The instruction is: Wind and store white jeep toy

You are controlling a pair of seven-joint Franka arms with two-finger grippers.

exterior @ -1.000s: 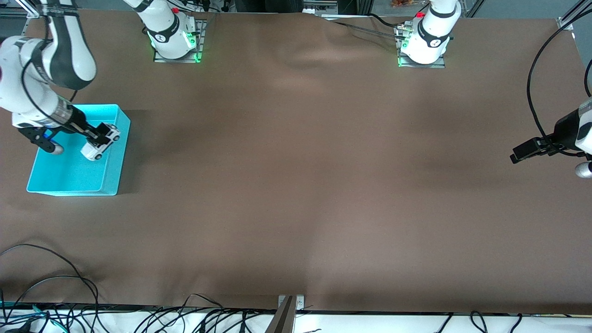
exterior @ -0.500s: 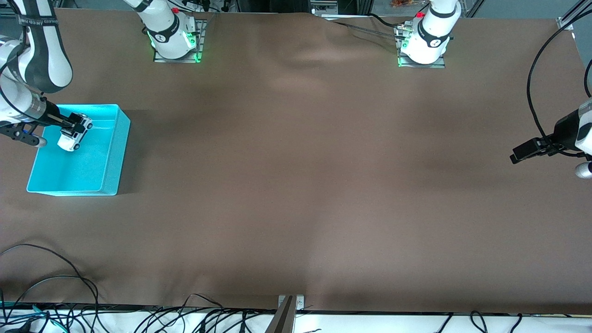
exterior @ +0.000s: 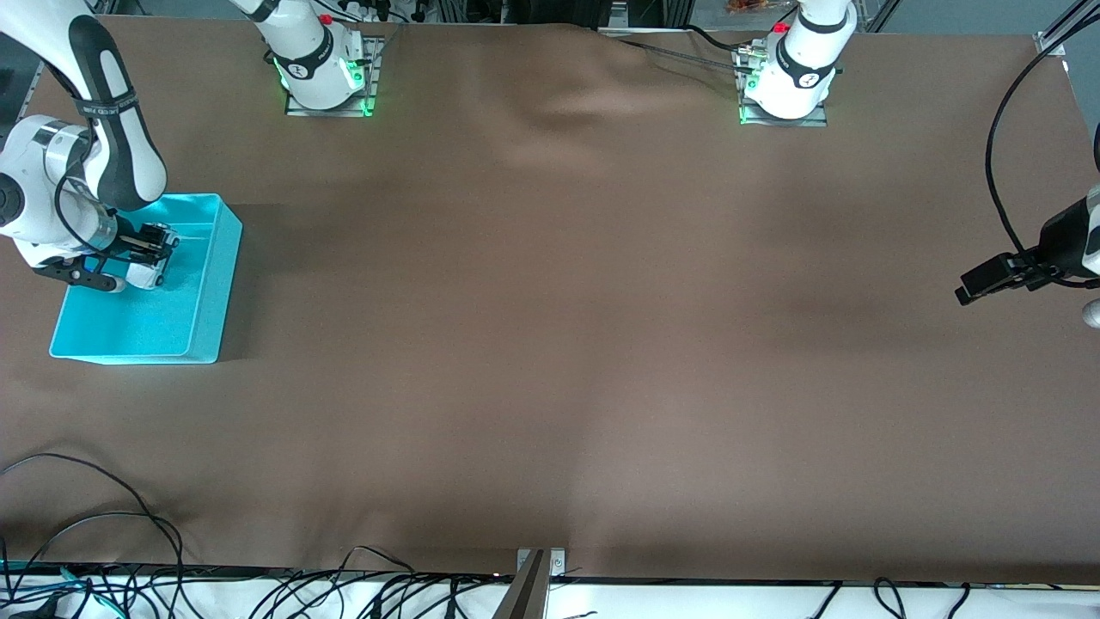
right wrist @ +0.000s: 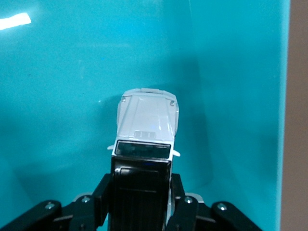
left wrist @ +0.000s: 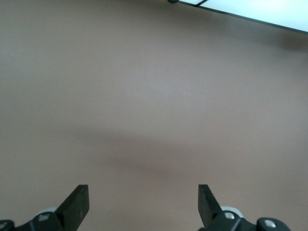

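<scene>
Brown cloth covers the whole table point(exterior: 550, 344), matte and slightly rumpled, with soft folds near the robot bases and a tangle of black cables point(exterior: 103, 550) along the edge nearest the front camera.

At the right arm's end of the table sits a turquoise bin point(exterior: 202, 318), a smooth plastic rectangle with straight walls and a glossy floor that catches the light.

From its base the right arm swings out past that end of the table and bends back at the elbow, so its wrist points in low over the bin. The right gripper point(exterior: 155, 243) is inside the bin's outline, clenched on the white jeep toy point(right wrist: 147, 127). In the right wrist view the black fingers point(right wrist: 103, 190) press against both sides of the toy's black roof, and its white bonnet sticks out past them toward the bin floor. From the front camera only a bit of the boxy white body shows under the gripper. Whether its wheels touch the floor cannot be told.

Over bare cloth at the other end of the table, the left arm waits, its wrist pointing almost straight down. The left gripper point(left wrist: 143, 204) has its flat black fingers point(left wrist: 77, 204) spread wide with nothing between them.
</scene>
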